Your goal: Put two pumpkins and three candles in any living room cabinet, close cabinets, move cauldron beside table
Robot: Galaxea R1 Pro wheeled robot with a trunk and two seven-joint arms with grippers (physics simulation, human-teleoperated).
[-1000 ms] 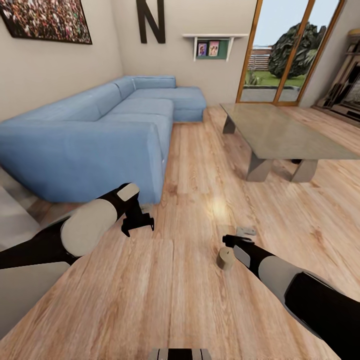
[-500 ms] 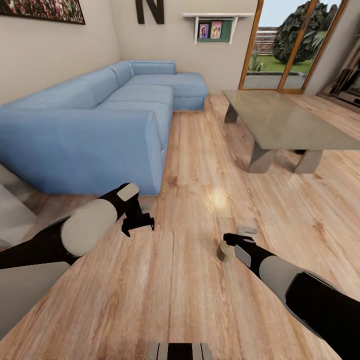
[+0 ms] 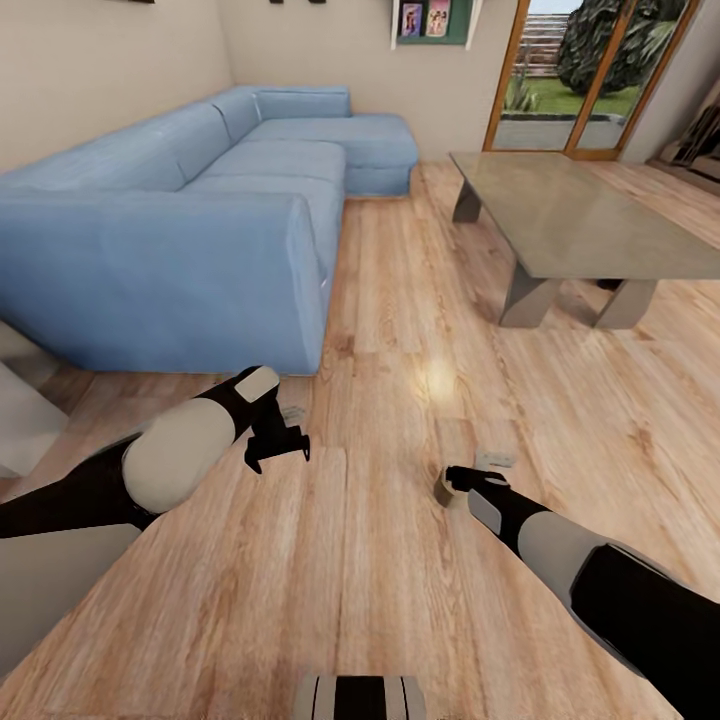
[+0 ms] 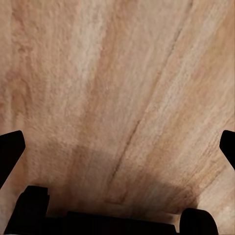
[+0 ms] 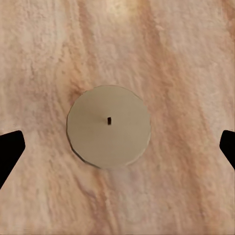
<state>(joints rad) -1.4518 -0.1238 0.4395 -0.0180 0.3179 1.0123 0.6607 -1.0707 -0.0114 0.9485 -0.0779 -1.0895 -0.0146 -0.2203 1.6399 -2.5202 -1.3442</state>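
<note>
1. On the wooden floor (image 3: 400, 580), in front of the blue sofa (image 3: 200, 230), a candle (image 3: 444, 487) stands upright; in the head view it is mostly hidden behind the right gripper (image 3: 462, 480).
2. In the right wrist view the candle (image 5: 108, 126) is seen from straight above as a beige disc with a small dark wick in the middle. The right gripper (image 5: 117, 147) has its two dark fingertips (image 5: 10, 152) far apart, one on each side of the candle, and they do not touch it.
3. The left gripper (image 3: 278, 445) hangs over the bare floor near the front corner of the sofa. In the left wrist view its fingertips (image 4: 11, 149) are also spread wide, with only floor planks (image 4: 117, 98) between them.
4. The table (image 3: 570, 215) with the grey glass top stands well beyond the sofa's near end, to the right of the sofa and near the glass doors (image 3: 590, 75).
5. Compared with one second ago, the whole head view has tilted downward: the sofa and the table sit higher in the picture, and the wall pictures are almost cut off. This is a move of the camera.
6. Earlier more of the candle's side was visible beside the right gripper; now the gripper covers most of it.
</note>
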